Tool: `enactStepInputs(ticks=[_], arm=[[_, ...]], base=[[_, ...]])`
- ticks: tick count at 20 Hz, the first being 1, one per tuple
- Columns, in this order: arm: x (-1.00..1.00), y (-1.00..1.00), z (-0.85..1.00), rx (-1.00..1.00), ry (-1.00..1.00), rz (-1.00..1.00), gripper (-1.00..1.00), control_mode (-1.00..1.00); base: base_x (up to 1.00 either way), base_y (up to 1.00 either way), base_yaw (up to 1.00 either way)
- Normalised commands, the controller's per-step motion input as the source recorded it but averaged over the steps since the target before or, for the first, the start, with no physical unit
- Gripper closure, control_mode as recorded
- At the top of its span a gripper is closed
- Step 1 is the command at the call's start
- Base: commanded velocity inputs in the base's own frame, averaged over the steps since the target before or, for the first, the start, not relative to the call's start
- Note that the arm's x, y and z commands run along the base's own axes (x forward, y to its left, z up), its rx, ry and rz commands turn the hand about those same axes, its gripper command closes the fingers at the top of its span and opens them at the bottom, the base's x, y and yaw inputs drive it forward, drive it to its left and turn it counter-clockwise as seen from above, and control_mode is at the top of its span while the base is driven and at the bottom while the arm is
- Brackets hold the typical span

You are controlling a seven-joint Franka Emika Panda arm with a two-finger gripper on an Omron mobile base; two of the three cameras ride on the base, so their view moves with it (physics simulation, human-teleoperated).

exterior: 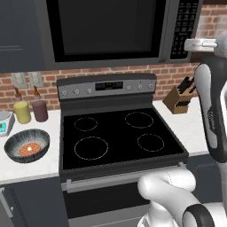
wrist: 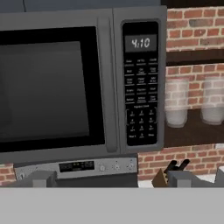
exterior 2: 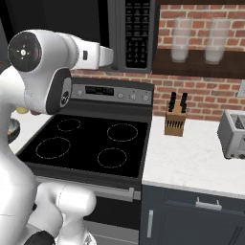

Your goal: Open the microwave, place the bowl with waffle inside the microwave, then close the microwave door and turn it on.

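The microwave [exterior: 40, 53] hangs above the stove with its door [wrist: 48, 87] closed, the black glass dark. Its keypad [wrist: 141, 83] is on the right, with a lit clock at the top. The bowl [exterior: 17, 142] sits on the left counter, and the small orange waffle [exterior: 30, 148] lies inside it. My gripper [wrist: 113, 179] is held high in front of the microwave's lower right part, facing it from a short distance. Its fingertips [wrist: 43, 178] stand wide apart, open, with nothing between them. The bowl is far down to the gripper's left.
The black stove [exterior: 117, 133] lies below the microwave. A knife block [exterior: 179, 99] stands on the right counter, and a toaster [exterior 2: 234, 134] farther right. A yellow bottle [exterior: 22, 111] and a maroon bottle [exterior: 40, 110] stand behind the bowl. Glasses [wrist: 176, 103] sit on a shelf right of the microwave.
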Motion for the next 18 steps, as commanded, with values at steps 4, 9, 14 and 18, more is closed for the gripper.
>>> enactStepInputs(ticks=[4, 9, 14, 18], arm=[[-0.30, -0.01, 0.59, 0.04, -0.04, 0.00, -1.00, -1.00], [-0.08, 0.00, 0.31, 0.00, -0.02, 0.00, -1.00, -1.00], [0.12, 0.00, 0.04, -0.01, 0.02, 0.00, -1.00, -1.00], [0.42, 0.00, -0.23, -0.01, 0.02, 0.00, -1.00, -1.00]], base=[[0.00, 0.00, 0.00], [0.00, 0.00, 0.00], [0.00, 0.00, 0.00], [0.00, 0.00, 0.00]])
